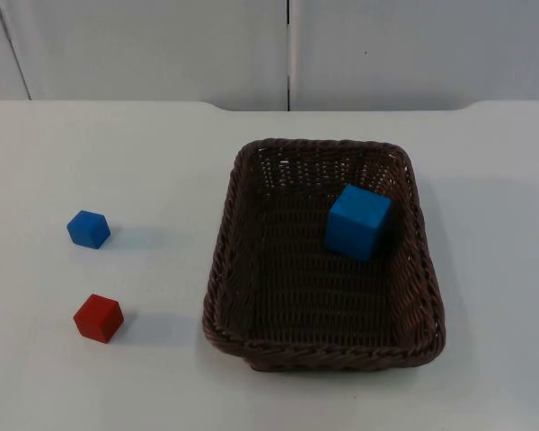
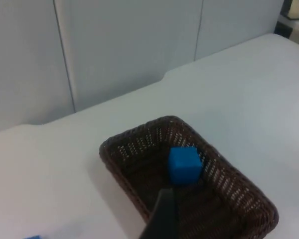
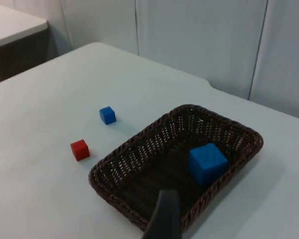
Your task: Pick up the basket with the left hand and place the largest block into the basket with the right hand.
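Note:
A dark brown wicker basket (image 1: 242, 224) rests flat on the white table, right of centre. A large blue block (image 1: 357, 221) lies inside it, toward the far right corner, tilted slightly against the wall. The same basket (image 2: 124, 172) and large block (image 2: 184, 165) show in the left wrist view, and the basket (image 3: 139, 149) and block (image 3: 207, 163) in the right wrist view. My left gripper (image 2: 162, 216) hangs well above and back from the basket, holding nothing. My right gripper (image 3: 163, 216) is likewise raised and clear of the basket. Both arms are moving.
A small blue block (image 1: 89, 229) and a small red block (image 1: 98, 318) sit on the table left of the basket; the right wrist view shows them too, blue (image 3: 107, 115) and red (image 3: 79, 150). The grey partition wall (image 1: 162, 45) closes the far edge.

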